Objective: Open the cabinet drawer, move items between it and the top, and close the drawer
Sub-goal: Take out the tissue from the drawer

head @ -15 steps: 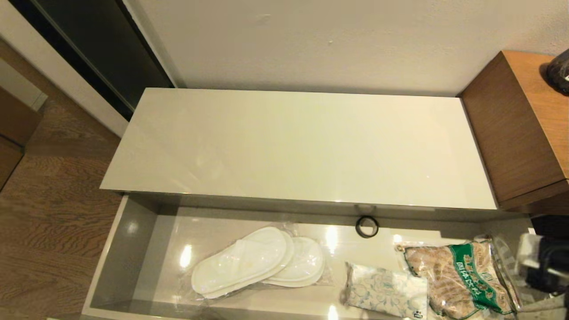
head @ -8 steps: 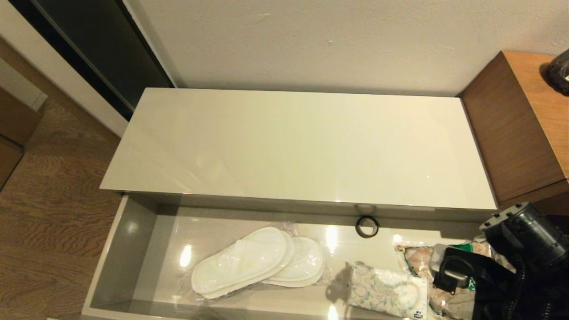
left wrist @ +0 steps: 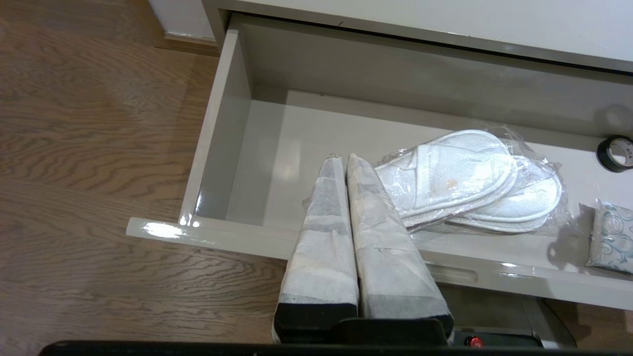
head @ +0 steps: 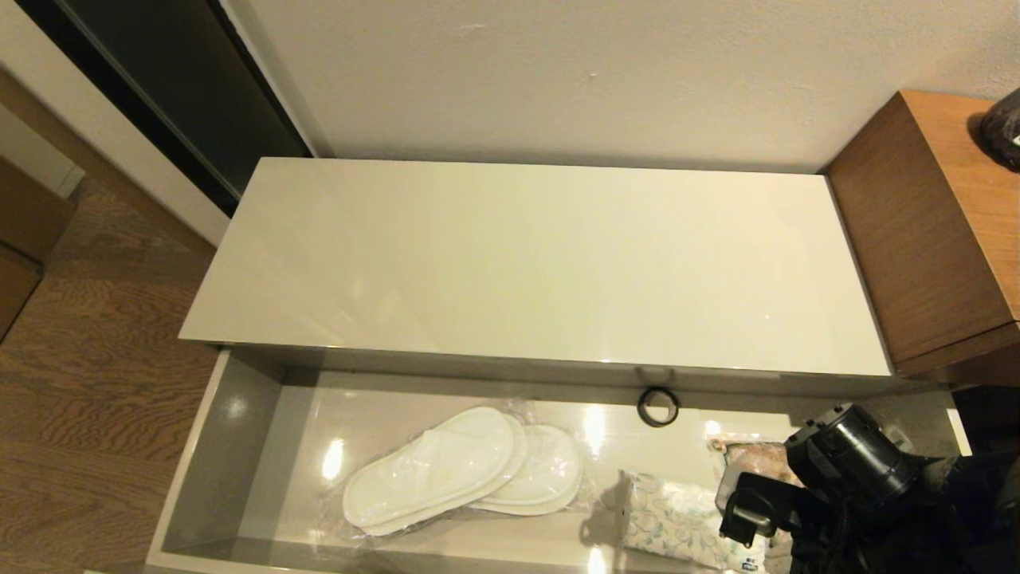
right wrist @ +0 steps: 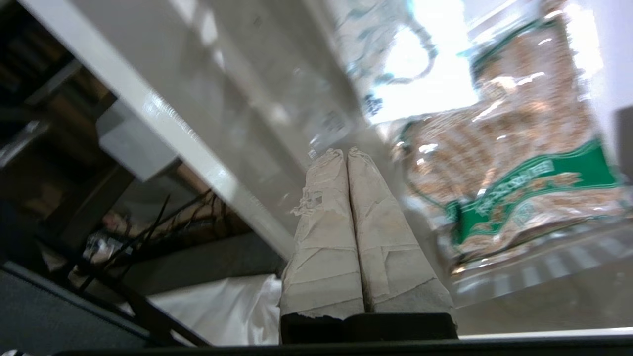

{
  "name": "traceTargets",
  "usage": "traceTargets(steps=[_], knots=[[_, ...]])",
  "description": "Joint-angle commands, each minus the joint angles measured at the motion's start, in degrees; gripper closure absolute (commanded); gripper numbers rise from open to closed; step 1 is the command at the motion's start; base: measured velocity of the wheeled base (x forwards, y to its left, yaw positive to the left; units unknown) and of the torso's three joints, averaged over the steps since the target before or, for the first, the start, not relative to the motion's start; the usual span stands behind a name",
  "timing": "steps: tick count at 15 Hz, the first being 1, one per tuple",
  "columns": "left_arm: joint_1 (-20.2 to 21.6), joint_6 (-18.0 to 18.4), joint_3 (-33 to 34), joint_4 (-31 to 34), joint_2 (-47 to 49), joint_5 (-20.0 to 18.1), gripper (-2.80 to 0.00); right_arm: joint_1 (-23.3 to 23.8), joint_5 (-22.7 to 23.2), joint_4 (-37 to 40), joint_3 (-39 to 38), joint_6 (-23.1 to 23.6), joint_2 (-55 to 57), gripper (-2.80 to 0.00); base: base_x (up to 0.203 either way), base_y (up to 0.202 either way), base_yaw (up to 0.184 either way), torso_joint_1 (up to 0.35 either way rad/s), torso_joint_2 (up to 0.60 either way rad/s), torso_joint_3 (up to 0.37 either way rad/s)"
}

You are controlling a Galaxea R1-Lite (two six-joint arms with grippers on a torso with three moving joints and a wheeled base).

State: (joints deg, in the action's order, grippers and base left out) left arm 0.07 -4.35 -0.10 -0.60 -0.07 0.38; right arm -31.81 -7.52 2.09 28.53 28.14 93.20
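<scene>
The cabinet drawer [head: 239, 446] stands pulled out below the bare glossy cream top [head: 534, 263]. Inside it lie the wrapped white slippers [head: 466, 470] left of centre and the patterned tissue pack [head: 677, 518] to their right. My right arm [head: 845, 466] hangs over the drawer's right end, partly covering the tissue pack's right side. The right gripper [right wrist: 344, 152] is shut and empty, low at the drawer's front wall, in front of where the tissue pack [right wrist: 390, 54] and the snack bag [right wrist: 504, 163] meet. My left gripper [left wrist: 342, 158] is shut and empty, above the drawer front [left wrist: 222, 237], beside the slippers [left wrist: 465, 178].
A small black ring [head: 657, 406] lies at the drawer's back edge. Only a corner of the brown snack bag [head: 749, 454] shows past my right arm. The taller brown wooden unit [head: 932, 239] stands to the right. Wood floor [head: 88, 383] lies to the left.
My right arm has come in from the right edge and moved left over the drawer's right end, now covering most of the snack bag. The items have not moved.
</scene>
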Motion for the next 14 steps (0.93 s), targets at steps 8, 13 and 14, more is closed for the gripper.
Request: traceTargets(steps=[8,13,14], knots=[[0.01,-0.04,0.01,-0.02,0.07,-0.03,0.0,-0.1,0.32,-4.54,-3.39,0.16,4.53,0.0,0.0,0.0,0.0,0.0,0.0,0.0],[0.01,-0.04,0.01,-0.02,0.07,0.06,0.0,0.25,0.25,-10.26,-5.5,-0.01,5.07,0.0,0.0,0.0,0.0,0.0,0.0,0.0],[0.01,-0.04,0.01,-0.02,0.07,0.04,0.0,0.25,0.15,-10.34,-5.4,0.06,4.78,0.0,0.0,0.0,0.0,0.0,0.0,0.0]])
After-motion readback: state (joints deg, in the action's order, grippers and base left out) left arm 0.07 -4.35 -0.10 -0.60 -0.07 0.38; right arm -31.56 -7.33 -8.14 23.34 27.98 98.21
